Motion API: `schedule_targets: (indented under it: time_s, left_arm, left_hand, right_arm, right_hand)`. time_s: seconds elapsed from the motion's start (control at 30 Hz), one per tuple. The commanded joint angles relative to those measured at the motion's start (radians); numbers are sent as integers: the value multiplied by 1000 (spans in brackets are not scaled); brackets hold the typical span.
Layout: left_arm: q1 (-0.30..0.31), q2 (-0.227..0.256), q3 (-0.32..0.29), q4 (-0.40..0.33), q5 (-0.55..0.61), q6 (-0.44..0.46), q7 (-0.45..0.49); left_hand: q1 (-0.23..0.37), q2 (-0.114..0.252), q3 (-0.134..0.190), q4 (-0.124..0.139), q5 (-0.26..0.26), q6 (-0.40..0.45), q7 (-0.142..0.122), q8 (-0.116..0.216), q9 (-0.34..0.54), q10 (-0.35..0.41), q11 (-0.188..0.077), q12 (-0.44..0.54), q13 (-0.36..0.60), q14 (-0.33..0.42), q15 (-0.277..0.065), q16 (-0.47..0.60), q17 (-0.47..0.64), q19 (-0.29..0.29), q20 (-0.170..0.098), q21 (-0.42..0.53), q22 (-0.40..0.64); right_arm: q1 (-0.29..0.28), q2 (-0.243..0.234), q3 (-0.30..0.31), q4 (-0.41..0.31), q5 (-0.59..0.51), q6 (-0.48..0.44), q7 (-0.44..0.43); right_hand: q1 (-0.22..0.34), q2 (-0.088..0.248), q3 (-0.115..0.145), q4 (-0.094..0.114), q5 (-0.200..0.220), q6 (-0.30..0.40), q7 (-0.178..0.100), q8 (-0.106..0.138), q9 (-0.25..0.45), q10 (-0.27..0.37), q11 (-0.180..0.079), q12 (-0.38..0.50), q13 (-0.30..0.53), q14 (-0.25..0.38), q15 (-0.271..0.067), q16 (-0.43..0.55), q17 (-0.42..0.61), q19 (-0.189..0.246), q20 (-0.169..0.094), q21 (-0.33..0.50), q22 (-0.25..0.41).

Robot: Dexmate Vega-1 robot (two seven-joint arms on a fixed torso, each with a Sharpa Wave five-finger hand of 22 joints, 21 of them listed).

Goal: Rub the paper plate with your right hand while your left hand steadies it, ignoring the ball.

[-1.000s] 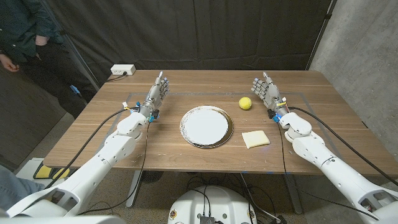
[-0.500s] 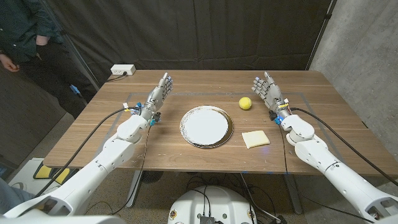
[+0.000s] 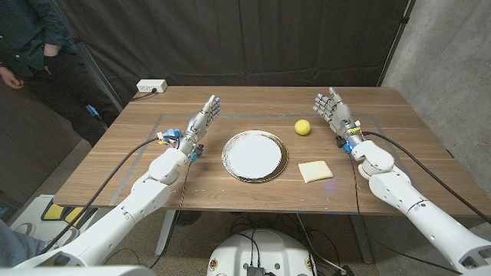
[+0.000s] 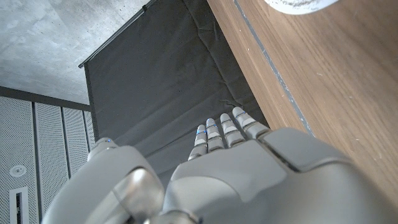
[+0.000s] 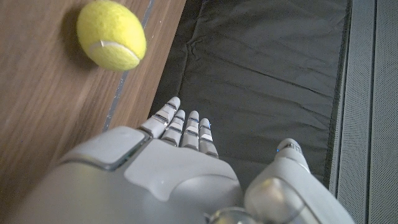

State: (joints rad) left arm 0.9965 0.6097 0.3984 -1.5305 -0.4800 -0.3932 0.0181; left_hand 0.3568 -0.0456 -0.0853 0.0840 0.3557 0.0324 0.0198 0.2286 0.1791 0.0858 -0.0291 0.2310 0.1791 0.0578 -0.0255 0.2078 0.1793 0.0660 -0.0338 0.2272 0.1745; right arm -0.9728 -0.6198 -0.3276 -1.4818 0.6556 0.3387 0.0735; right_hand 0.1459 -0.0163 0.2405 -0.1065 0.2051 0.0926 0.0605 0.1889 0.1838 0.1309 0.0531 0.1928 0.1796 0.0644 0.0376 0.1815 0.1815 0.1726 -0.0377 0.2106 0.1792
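Your paper plate point(image 3: 255, 156) sits on the wooden table point(image 3: 230, 192) near its middle, white in the centre with a dark patterned rim. Take it as the reference for everything below.

Your left hand point(image 3: 204, 116) is to the plate's left and slightly beyond it, apart from the rim, not touching it. Its fingers are extended and slightly spread, pointing away from you toward the far side of the table, and it holds nothing. In the left wrist view, the left hand's fingers point(image 4: 227, 132) reach out straight past the table edge toward the black curtain, with a sliver of the plate's rim point(image 4: 298, 6) in frame.

Your right hand point(image 3: 332, 109) is to the plate's right and beyond it, well apart from the rim. Its fingers are spread and point level toward the far side of the table, and nothing is in its grasp. In the right wrist view, the fingers point(image 5: 186, 130) are extended and empty.

The yellow ball point(image 3: 303, 127) rests on the table to the plate's right and just beyond it, between the plate and your right hand, touching neither. It also appears in the right wrist view point(image 5: 111, 34), resting on the wood.

A pale yellow square sponge point(image 3: 315, 171) lies flat to the plate's right, on the near side, just clear of the rim.

A white power strip point(image 3: 151, 86) sits at the far left corner, well away from the plate.
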Motion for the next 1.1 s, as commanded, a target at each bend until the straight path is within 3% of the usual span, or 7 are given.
schedule_targets:
  time_s: [0.03,0.13,0.37,0.47,0.63,0.73,1.1]
  left_arm:
    - [90,56,-34,-77,61,-46,42]
    - [101,62,-39,-79,58,-52,37]
    - [138,91,-56,-115,188,-53,120]
    - [132,104,-53,-114,199,-58,102]
    - [129,122,-49,-128,271,-43,120]
    - [130,127,-46,-140,305,-28,135]
    - [171,150,-61,-196,451,9,234]
  left_hand:
    - [5,7,-1,-5,4,16,-2,7,6,15,-3,7,6,15,1,8,2,12,-46,7,4]
    - [7,8,-1,-5,5,18,-1,6,6,19,-6,7,6,16,0,7,2,13,-46,6,5]
    - [13,11,-1,-7,5,21,-4,5,6,20,-4,5,6,16,-1,5,2,14,-45,5,5]
    - [17,14,0,-8,6,23,-6,5,6,19,-8,3,6,16,-2,3,2,15,-46,4,5]
    - [93,81,44,-33,7,38,-13,2,6,22,-13,-7,6,16,-8,-7,1,10,-46,-7,4]
    - [126,101,60,-47,3,49,-17,2,7,27,-17,-9,6,20,-10,-10,0,11,-46,-9,4]
    - [201,129,89,-83,-18,109,-27,10,7,77,-31,-4,6,63,-27,-6,-1,45,-58,-6,4]
  right_arm:
    - [-86,-21,21,-90,-40,16,-84]
    - [-105,-24,28,-110,-44,14,-104]
    - [-150,-33,34,-165,-62,0,-150]
    - [-160,-35,34,-180,-65,-7,-157]
    - [-175,-37,35,-199,-65,-14,-164]
    - [-184,-40,36,-211,-70,-14,-171]
    - [-240,-49,55,-262,-98,3,-209]
  right_hand:
    - [12,1,8,-3,6,6,-4,4,2,9,0,9,1,7,-3,4,1,3,-35,0,4]
    - [13,2,8,-4,6,6,-4,4,2,9,0,9,1,9,-3,5,1,3,-34,-1,4]
    - [15,2,8,-5,5,6,-4,4,2,9,1,10,1,9,-3,5,1,3,-34,-1,4]
    - [16,3,8,-6,5,6,-4,4,2,12,2,11,1,10,-2,5,1,2,-33,-2,4]
    - [18,4,9,-6,4,7,-3,5,2,12,1,11,1,11,-1,5,1,1,-32,-2,4]
    - [18,5,9,-7,4,7,-3,5,2,12,1,11,1,10,-2,5,1,1,-31,-3,4]
    - [25,10,11,-9,3,8,-4,5,2,13,-2,12,1,11,-3,5,1,1,-30,-4,5]
